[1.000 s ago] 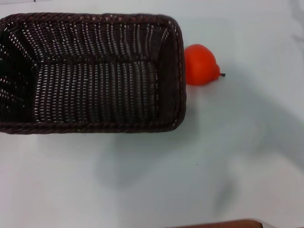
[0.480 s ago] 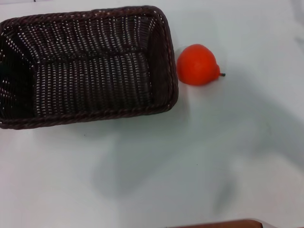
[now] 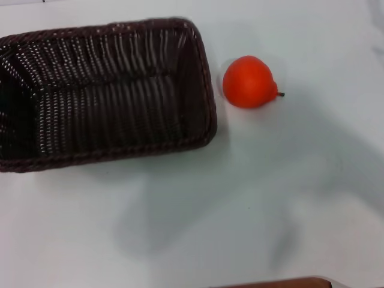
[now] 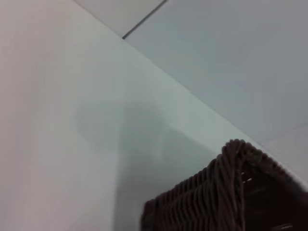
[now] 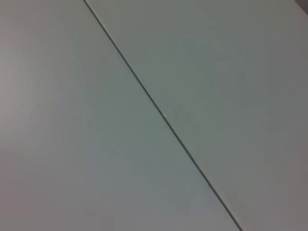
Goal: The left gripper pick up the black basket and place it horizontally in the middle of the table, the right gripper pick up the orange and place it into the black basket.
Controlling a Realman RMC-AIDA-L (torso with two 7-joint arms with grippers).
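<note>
A large rectangular dark brown-black woven wicker basket (image 3: 105, 96) fills the upper left of the head view, running off the left edge, its long side roughly level but slightly tilted. It looks empty. Just beside its right end, not touching, a smooth bright orange-red round fruit with a short dark stem (image 3: 249, 81) sits on the plain white tabletop (image 3: 252, 204), in the upper middle-right of the frame.

The left wrist view shows one braided corner of the basket at the lower right (close to that arm), so the basket may be in its grasp, but no fingers show and I cannot tell. The right gripper is not visible in any view.

By my judgement, the basket placement is unfinished and the orange step has not begun.
</note>
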